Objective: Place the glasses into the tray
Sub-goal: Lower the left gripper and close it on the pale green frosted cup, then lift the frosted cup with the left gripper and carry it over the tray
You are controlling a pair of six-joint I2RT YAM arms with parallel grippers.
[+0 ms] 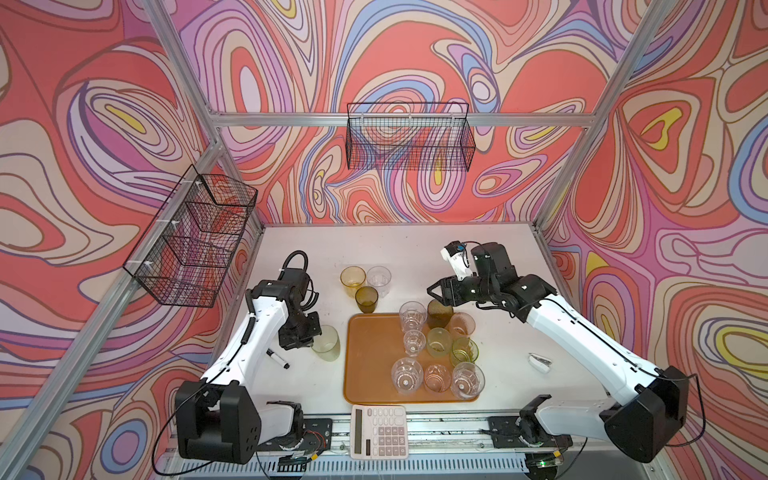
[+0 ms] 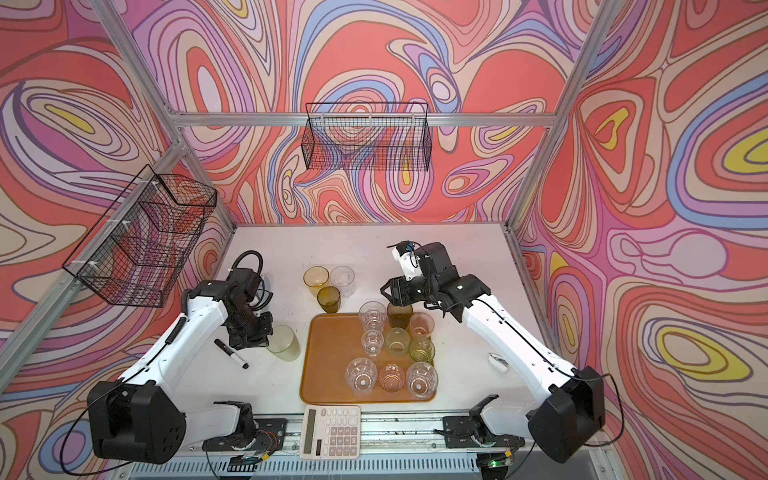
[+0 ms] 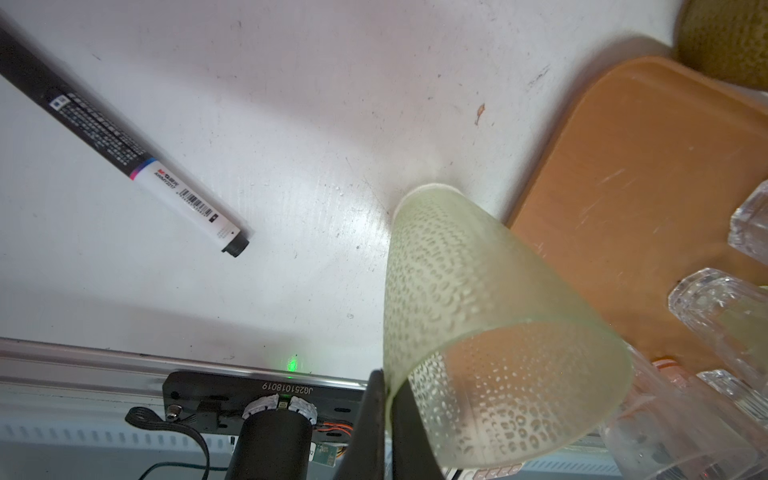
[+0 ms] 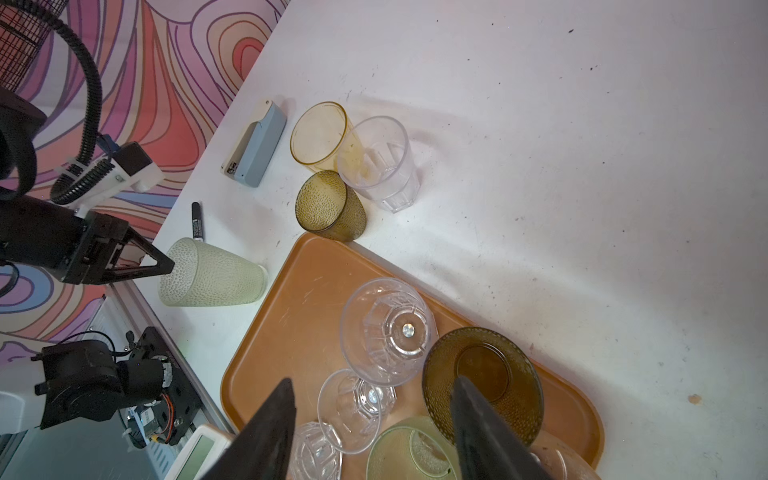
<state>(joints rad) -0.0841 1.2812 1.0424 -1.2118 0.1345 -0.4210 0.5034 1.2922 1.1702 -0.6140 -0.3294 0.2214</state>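
The left gripper (image 3: pixel 386 388) is pinched tight on the rim of a tall pale green glass (image 1: pixel 327 343), with one finger (image 3: pixel 375 415) outside the wall and the other inside. That glass is on the white table (image 1: pixel 415 249) just beside the tray (image 1: pixel 370 357), at the tray's 9 o'clock side and outside its rim. I cannot tell whether its base touches the table.

The right gripper (image 1: pixel 433 292) hangs with its jaws well apart and nothing between them. It is over the brown-olive glass (image 1: pixel 439 313), which stands at the tray's 1 o'clock corner.

Nine glasses stand upright in the tray, all in its 3 o'clock half. Among them are a clear faceted glass (image 1: pixel 412 316), a pink glass (image 1: pixel 462 325) and a bright green glass (image 1: pixel 464 351), and there is a row of three along the 6 o'clock edge.

Three more stand on the table at the tray's 12 o'clock. They are an amber glass (image 1: pixel 353 280), a clear glass (image 1: pixel 378 280) close against it, and an olive glass (image 1: pixel 366 299) just beside the tray's rim.

A black-and-white marker (image 1: pixel 277 359) lies at 9 o'clock from the pale green glass. A calculator (image 1: pixel 379 431) lies just beside the tray at its 6 o'clock. A small white object (image 1: pixel 540 362) lies well apart from the tray at its 3 o'clock.
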